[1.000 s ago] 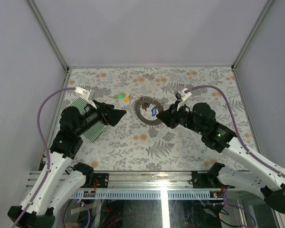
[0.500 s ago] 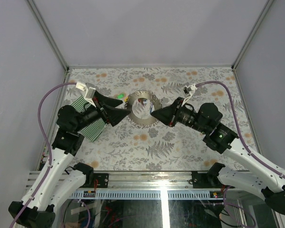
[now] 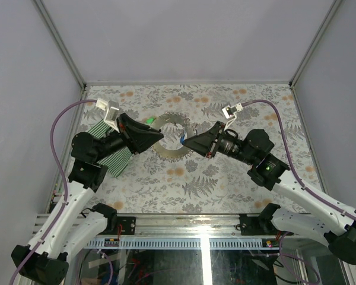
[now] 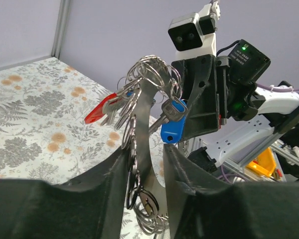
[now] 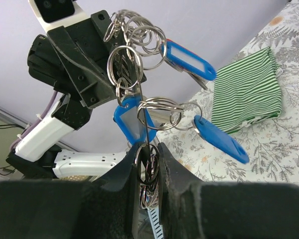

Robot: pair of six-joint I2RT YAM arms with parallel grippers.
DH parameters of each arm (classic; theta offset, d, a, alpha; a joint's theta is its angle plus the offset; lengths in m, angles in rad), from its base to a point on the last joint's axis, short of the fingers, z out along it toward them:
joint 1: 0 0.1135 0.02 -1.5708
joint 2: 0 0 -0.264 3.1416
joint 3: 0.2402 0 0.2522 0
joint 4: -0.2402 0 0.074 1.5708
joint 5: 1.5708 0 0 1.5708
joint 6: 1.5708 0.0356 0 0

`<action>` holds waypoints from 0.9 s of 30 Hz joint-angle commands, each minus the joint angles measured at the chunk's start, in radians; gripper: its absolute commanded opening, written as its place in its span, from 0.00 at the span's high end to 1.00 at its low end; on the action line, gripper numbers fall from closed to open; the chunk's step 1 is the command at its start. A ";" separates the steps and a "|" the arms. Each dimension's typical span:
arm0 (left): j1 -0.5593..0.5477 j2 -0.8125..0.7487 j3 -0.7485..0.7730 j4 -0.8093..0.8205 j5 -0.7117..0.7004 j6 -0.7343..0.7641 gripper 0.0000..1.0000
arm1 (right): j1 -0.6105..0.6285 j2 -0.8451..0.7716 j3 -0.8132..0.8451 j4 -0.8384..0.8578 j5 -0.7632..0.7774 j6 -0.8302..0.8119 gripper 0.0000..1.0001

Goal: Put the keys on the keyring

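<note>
Two-sided hold aloft lets blue plastic-headed keys (image 5: 188,59) dangle: right gripper (image 5: 150,149) clamps the thin grey metal keyring chain (image 4: 148,69), left gripper (image 4: 145,154) straddles it, jaws apart

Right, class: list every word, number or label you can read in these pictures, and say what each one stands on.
No text can be read anywhere.
The white label window on the blue plastic key tag looks blank.
The green-and-white striped cloth carries stripes only, no lettering.
</note>
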 commanded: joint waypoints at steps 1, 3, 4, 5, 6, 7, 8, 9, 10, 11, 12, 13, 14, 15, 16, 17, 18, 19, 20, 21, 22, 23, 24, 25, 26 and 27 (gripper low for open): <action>-0.009 -0.010 0.012 0.101 0.026 -0.024 0.73 | 0.004 -0.015 0.008 0.120 -0.017 0.021 1.00; -0.010 -0.009 0.016 0.096 0.023 -0.025 0.83 | 0.005 -0.017 0.003 0.124 -0.020 0.020 1.00; -0.010 -0.010 0.018 0.094 0.023 -0.026 0.86 | 0.005 -0.019 0.001 0.125 -0.020 0.021 1.00; -0.010 -0.011 0.020 0.091 0.021 -0.026 0.89 | 0.005 -0.020 -0.001 0.127 -0.025 0.016 1.00; -0.010 -0.013 0.023 0.084 0.019 -0.025 0.92 | 0.004 -0.022 -0.002 0.124 -0.027 0.010 1.00; -0.010 -0.013 0.031 0.075 0.018 -0.020 0.95 | 0.004 -0.025 -0.004 0.116 -0.028 0.002 1.00; -0.010 -0.012 0.039 0.056 0.017 -0.009 0.99 | 0.004 -0.032 -0.005 0.107 -0.026 -0.012 0.97; -0.010 -0.009 0.056 0.028 0.017 0.007 1.00 | 0.004 -0.041 -0.005 0.091 -0.019 -0.028 0.91; -0.011 -0.007 0.071 -0.005 0.018 0.026 1.00 | 0.005 -0.052 -0.002 0.066 -0.006 -0.052 0.85; -0.010 -0.004 0.096 -0.056 0.017 0.054 1.00 | 0.005 -0.067 0.003 0.024 0.018 -0.081 0.77; -0.010 0.002 0.132 -0.132 0.014 0.084 1.00 | 0.005 -0.083 0.012 -0.028 0.049 -0.119 0.69; -0.010 0.010 0.162 -0.194 0.006 0.122 1.00 | 0.004 -0.104 0.023 -0.089 0.096 -0.159 0.58; -0.010 0.023 0.200 -0.282 -0.007 0.162 1.00 | 0.005 -0.124 0.038 -0.162 0.150 -0.200 0.49; -0.010 0.039 0.246 -0.374 -0.030 0.215 1.00 | 0.004 -0.150 0.049 -0.235 0.226 -0.240 0.42; -0.011 0.060 0.293 -0.471 -0.051 0.271 1.00 | 0.005 -0.178 0.061 -0.305 0.311 -0.270 0.36; -0.010 0.088 0.346 -0.571 -0.077 0.320 1.00 | 0.005 -0.205 0.069 -0.374 0.398 -0.296 0.31; -0.010 0.116 0.392 -0.656 -0.113 0.366 1.00 | 0.004 -0.233 0.072 -0.428 0.487 -0.317 0.27; -0.010 0.162 0.439 -0.738 -0.149 0.405 1.00 | 0.004 -0.260 0.074 -0.477 0.561 -0.336 0.23; -0.010 0.203 0.484 -0.808 -0.176 0.441 1.00 | 0.004 -0.282 0.073 -0.522 0.624 -0.351 0.21; -0.010 0.247 0.525 -0.881 -0.203 0.473 1.00 | 0.005 -0.299 0.075 -0.561 0.681 -0.358 0.20; -0.009 0.292 0.566 -0.945 -0.234 0.494 1.00 | 0.005 -0.316 0.077 -0.598 0.724 -0.361 0.19; -0.010 0.341 0.604 -1.001 -0.282 0.505 1.00 | 0.004 -0.325 0.077 -0.634 0.756 -0.363 0.19; -0.010 0.387 0.636 -1.054 -0.322 0.510 1.00 | 0.004 -0.332 0.076 -0.656 0.776 -0.363 0.19; -0.013 0.442 0.666 -1.104 -0.373 0.514 1.00 | 0.005 -0.337 0.076 -0.672 0.788 -0.359 0.19; -0.020 0.496 0.694 -1.155 -0.437 0.516 1.00 | 0.005 -0.342 0.073 -0.684 0.799 -0.352 0.19; -0.030 0.548 0.723 -1.204 -0.495 0.520 1.00 | 0.004 -0.345 0.069 -0.694 0.804 -0.348 0.19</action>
